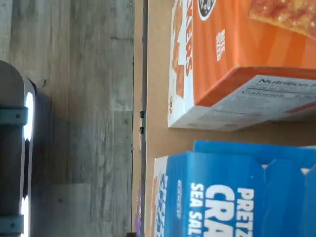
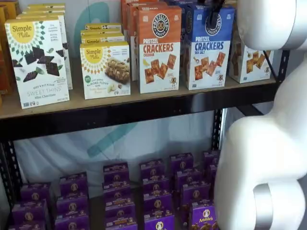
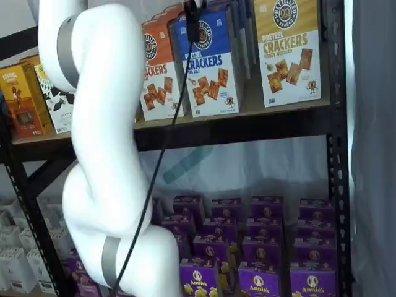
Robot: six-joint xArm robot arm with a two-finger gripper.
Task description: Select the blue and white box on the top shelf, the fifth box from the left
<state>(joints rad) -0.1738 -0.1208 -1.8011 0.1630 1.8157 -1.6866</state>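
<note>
Black fingers (image 3: 193,21) hang before the tall blue and white box (image 2: 209,48) on the tan wooden top shelf (image 2: 144,108), apparently holding nothing; their gap can't be made out. Box reads "PRETZEL CRACKERS SEA SALT"; orange neighbour (image 2: 159,48) says "CRACKERS CHEDDAR".

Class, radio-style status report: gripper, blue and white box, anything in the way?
Gripper above blue and white box, state unclear. Box upright on top shelf, untouched. Orange cracker box close beside.

Orange Cheddar cracker box (image 2: 159,48) upright above small purple boxes (image 2: 152,191)
</note>
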